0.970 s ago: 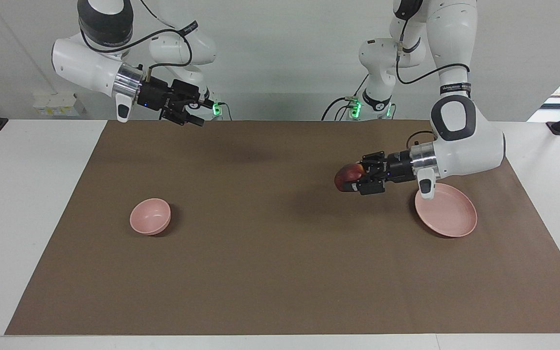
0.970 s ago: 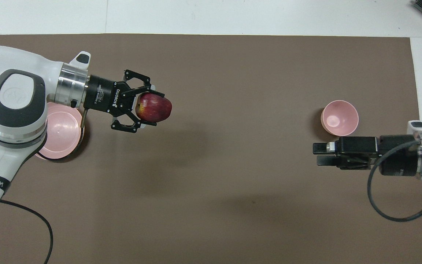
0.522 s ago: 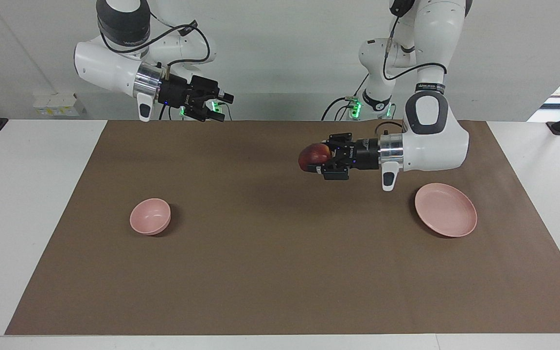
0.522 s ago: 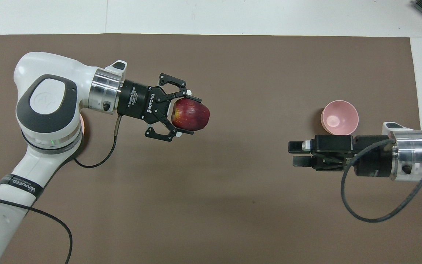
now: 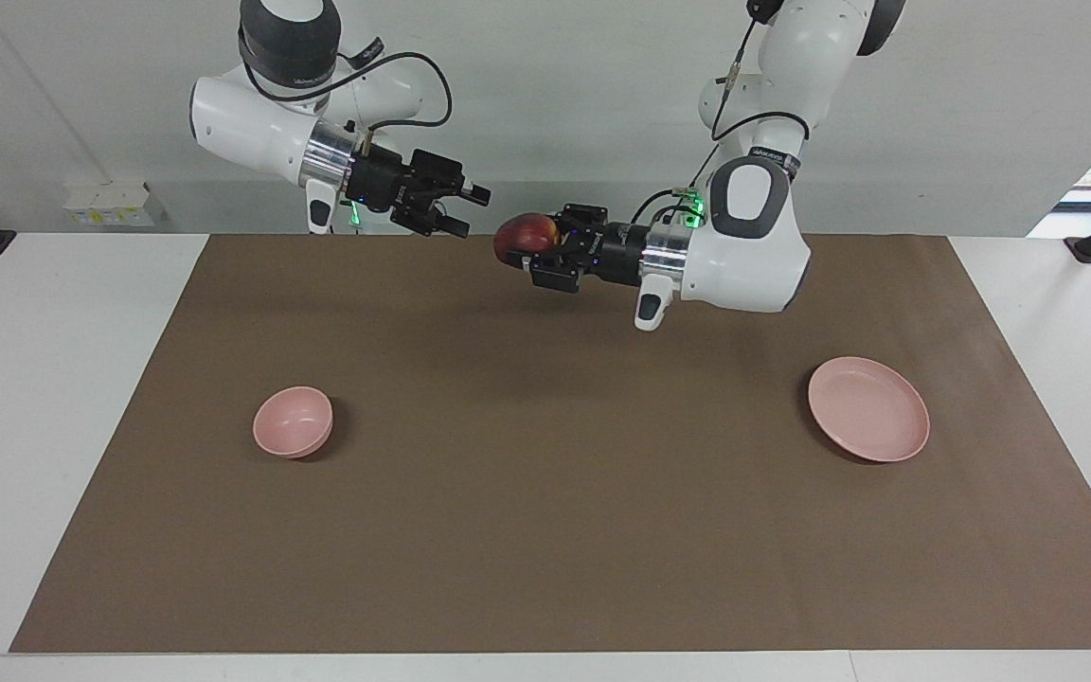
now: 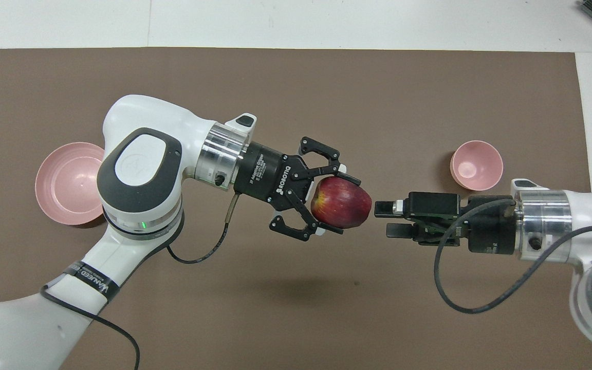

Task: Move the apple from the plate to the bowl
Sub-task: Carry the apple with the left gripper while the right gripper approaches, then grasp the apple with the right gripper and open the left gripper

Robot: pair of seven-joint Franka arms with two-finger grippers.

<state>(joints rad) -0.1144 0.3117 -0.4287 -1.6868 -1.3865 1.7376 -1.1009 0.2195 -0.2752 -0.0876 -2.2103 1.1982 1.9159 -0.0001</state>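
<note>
The left gripper (image 6: 327, 203) clasped the apple (image 6: 340, 202) in the air over the brown mat (image 5: 545, 530); the right gripper (image 6: 386, 218), fingers parted, faced it closely. The plate (image 5: 868, 408) and the bowl (image 5: 293, 421) lay bare, well apart.

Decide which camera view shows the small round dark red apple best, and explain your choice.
The overhead view. There the small round dark red apple appears large, gripped by the left tool, with the right tool close by. The facing view shows the apple smaller, partly hidden by the left tool.
</note>
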